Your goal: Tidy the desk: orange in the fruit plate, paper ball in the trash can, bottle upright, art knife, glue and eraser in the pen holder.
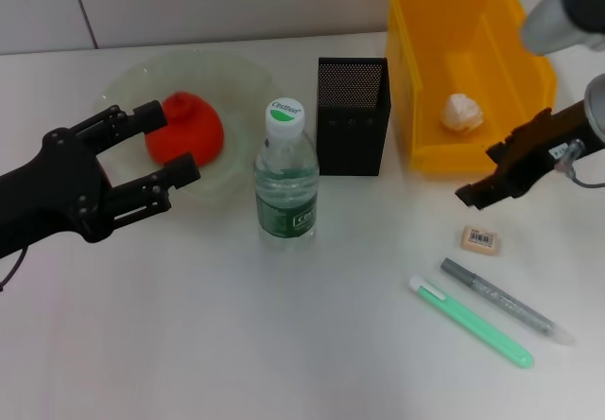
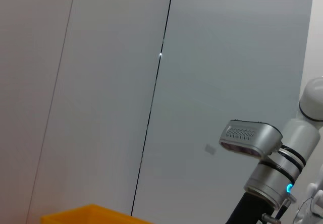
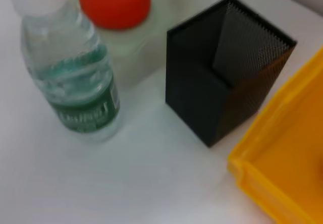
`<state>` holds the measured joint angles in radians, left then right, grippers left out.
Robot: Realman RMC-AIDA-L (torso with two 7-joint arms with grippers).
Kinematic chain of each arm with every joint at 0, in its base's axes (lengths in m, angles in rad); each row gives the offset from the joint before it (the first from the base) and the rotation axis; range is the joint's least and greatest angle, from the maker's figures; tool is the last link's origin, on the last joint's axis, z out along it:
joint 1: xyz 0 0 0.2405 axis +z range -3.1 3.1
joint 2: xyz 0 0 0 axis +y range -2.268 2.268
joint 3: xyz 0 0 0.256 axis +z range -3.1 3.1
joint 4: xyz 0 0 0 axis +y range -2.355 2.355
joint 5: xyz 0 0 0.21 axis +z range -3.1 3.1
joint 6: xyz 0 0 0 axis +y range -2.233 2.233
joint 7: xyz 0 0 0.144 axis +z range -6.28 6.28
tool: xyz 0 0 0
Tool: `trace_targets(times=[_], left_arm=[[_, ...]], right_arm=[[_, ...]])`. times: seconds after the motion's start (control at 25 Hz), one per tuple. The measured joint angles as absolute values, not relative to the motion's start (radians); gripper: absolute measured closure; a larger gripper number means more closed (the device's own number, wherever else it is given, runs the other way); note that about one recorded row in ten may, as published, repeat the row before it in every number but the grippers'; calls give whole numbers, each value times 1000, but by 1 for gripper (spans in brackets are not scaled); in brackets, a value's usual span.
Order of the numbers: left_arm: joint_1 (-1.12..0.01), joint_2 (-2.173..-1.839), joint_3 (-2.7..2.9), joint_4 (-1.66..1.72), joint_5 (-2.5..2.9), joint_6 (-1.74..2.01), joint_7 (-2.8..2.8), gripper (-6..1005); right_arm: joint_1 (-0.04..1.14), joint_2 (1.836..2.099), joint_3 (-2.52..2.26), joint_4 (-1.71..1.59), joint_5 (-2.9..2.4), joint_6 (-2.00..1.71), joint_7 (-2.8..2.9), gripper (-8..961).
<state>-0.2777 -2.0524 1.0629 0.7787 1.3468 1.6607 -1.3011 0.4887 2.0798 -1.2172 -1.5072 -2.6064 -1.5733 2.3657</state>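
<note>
Right of the pen holder (image 1: 353, 115) and somewhat nearer to the robot: right gripper (image 1: 475, 174), jaws parted, nothing held, raised above the table (image 1: 284, 344).

Just nearer than it, also right of the pen holder: eraser (image 1: 480, 239), flat on the table, label up, apart from everything else. Judged as the step in hand: picking up this eraser.

- Bring the gripper straight above the eraser before going down.
- Turn the wrist so that the fingers close across the short sides of the block.
- Descend almost to the table, because so low a block gives very little to grip.
- Close gently; probably light and easy to flick away.
- Lift clear, carry over the pen holder's open top, release only when well inside the mesh walls.

Further toward the robot from the pen holder, side by side: slim grey glue stick (image 1: 506, 301) and mint-green art knife (image 1: 470, 322), both waiting; avoid nudging them.

Directly right of the pen holder: yellow trash can (image 1: 406, 79), paper ball (image 1: 462, 112) already inside. Just left of the pen holder: bottle (image 1: 285, 174), upright. Further left: fruit plate (image 1: 227, 70) with the orange (image 1: 194, 131) in it, and left gripper (image 1: 173, 139), wide open and empty, at the plate's near edge.
</note>
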Motion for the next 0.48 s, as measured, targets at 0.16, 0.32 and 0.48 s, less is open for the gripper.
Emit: trace_targets(times=[0.16,0.32,0.48], left_arm=[[-278,-2051,1063,778,1347,1661,-1303,213],[-278,-2051,1063,777,1347,1661,-1301,213],[-278,-2051,1063,776,1347,1661,-1299,213]], right_arm=[[498,2083,-1293,-1540,-2700,-1574,2404,220],[501,2084,-1349,-1576,-2713,-1581,2417,220],[494,2087,-1407,-1614,-2714,-1582,2421,220]])
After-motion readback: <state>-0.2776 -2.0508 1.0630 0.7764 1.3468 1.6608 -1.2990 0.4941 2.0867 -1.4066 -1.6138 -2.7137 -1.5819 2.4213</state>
